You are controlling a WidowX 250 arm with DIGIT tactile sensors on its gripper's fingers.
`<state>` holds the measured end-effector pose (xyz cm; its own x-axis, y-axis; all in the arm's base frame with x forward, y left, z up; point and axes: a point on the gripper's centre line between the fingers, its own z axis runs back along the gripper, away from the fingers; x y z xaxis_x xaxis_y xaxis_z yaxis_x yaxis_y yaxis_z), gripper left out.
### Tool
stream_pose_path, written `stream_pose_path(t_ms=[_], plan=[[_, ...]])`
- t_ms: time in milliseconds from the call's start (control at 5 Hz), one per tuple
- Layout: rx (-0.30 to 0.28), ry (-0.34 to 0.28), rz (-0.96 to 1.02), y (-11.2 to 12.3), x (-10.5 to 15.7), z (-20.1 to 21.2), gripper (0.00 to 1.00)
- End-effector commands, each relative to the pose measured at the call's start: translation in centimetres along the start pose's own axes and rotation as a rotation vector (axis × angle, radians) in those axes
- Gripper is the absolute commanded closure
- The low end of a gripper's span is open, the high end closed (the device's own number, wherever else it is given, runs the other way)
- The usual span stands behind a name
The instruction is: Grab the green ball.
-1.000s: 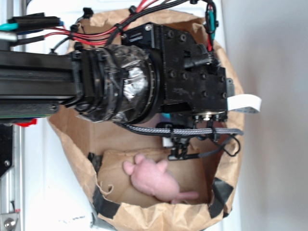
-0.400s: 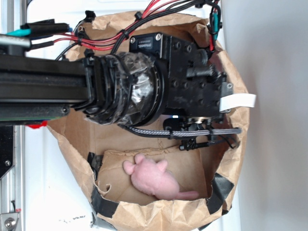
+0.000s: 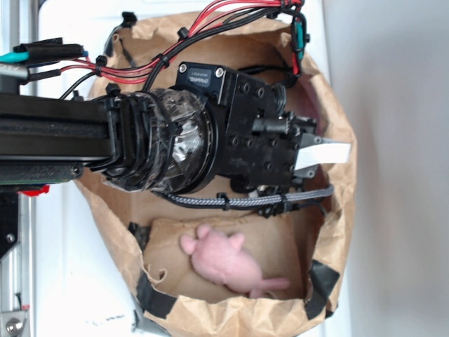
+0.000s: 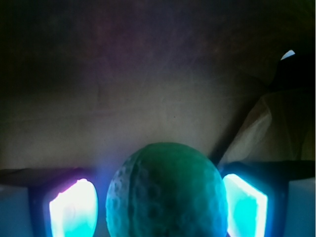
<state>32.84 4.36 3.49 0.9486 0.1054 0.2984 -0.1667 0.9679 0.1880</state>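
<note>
In the wrist view the green ball (image 4: 165, 195), mint-green and dimpled, sits low in the centre between my two glowing fingers. The gripper (image 4: 160, 202) is open around it. The right pad (image 4: 244, 207) is at the ball's side, and a narrow gap shows between the left pad (image 4: 74, 210) and the ball. In the exterior view the black wrist body (image 3: 266, 147) reaches into the brown paper bag (image 3: 337, 210) and hides both the fingers and the ball.
A pink plush animal (image 3: 228, 263) lies on the bag's floor, below the wrist in the picture. The bag's walls ring the gripper closely, with black tape (image 3: 319, 281) at the rim. Red and black cables (image 3: 210, 28) run over the bag's upper edge.
The wrist has shifted left in the exterior picture and appears to have gone deeper into the bag. The pink plush has not moved.
</note>
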Motion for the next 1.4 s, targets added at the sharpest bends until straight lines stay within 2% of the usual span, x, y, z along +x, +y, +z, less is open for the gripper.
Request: stream_pose_path(t_ms=[0,600,800,1000,1200], plan=[[-0.012,-0.027,0.012,-0.4,0.8,0.9,1.00],[-0.004,0.005,-0.006,0.0,0.3,2.4,1.00],[-0.027,0.040,-0.021,0.5,-0.4,5.1,1.00],[-0.056,0.043,-0.022,0.8,-1.3,7.6,1.00],[-0.113,0.089,-0.037,1.9,-1.3,9.4,1.00]])
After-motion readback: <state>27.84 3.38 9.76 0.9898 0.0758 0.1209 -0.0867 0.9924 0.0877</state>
